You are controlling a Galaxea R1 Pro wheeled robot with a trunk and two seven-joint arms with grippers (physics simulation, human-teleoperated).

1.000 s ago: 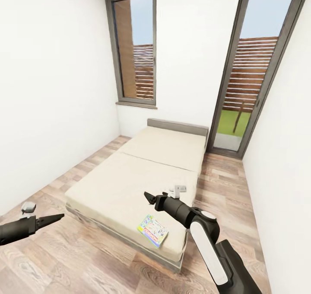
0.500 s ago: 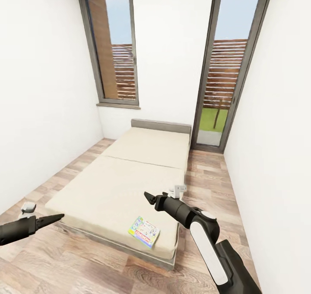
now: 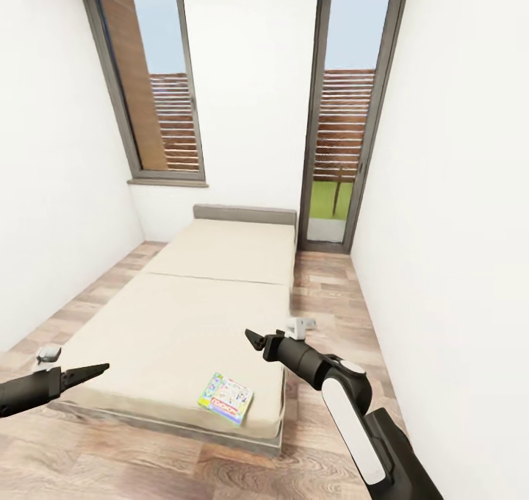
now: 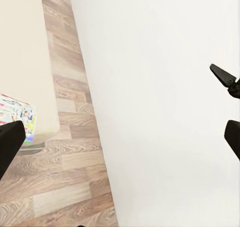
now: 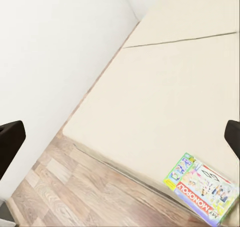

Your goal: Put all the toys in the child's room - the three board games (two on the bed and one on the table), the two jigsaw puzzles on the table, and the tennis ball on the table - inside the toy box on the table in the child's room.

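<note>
A narrow bedroom in a home.
A low bed (image 3: 184, 316) with a beige mattress and grey headboard fills the middle of the head view, standing on a wood-plank floor (image 3: 330, 301) between plain white walls (image 3: 455, 191). At upper left is a tall grey-framed window (image 3: 150, 88); right of centre, a glazed door (image 3: 345, 118) looks onto slatted fencing and grass. A colourful board game (image 3: 225, 398) lies on the mattress's near corner.

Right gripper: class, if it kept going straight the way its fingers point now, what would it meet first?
Probably the bed. The right gripper hangs open above the mattress, angled down toward it, with the board game off to one side of that line. Depth is uncertain.
</note>
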